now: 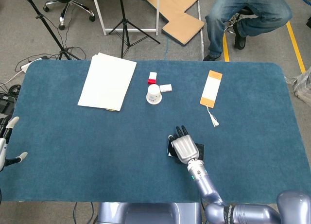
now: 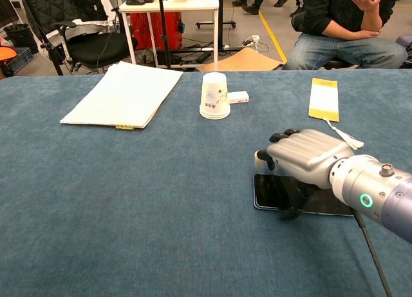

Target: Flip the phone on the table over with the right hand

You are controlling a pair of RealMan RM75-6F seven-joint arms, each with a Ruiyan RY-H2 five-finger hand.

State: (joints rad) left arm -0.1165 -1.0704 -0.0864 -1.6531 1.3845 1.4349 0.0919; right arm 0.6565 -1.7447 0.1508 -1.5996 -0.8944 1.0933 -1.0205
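A: Largest item?
B: Table [image 1: 73,151], blue cloth cover, carrying everything listed below.

A: Next?
B: Stack of white paper [image 1: 107,81], well beyond the right hand's fingertips and off to their left.

A: The right hand?
B: Right hand [image 2: 308,156], palm down over the phone [image 2: 270,192]. Fingers curled loosely downward; one digit reaches down to the phone's near edge. Whether it actually grips the phone, I cannot tell.

A: The phone itself?
B: Dark slab, lying flat on the cloth directly under those fingers, its left end showing past them.

A: Left hand?
B: Left hand [image 1: 7,140], at the table's far-left edge; only part of it shows, its black, pale-tipped fingers spread apart, holding nothing.

A: Containers?
B: One paper cup [image 2: 214,96], upside down, beyond the fingertips. Contents hidden.

A: Smaller pieces?
B: Orange-and-white tag [image 1: 211,89] with a cord, ahead and right of the fingers; small white box [image 1: 165,88] just beside the cup; red-and-white block [image 1: 152,77] behind it.
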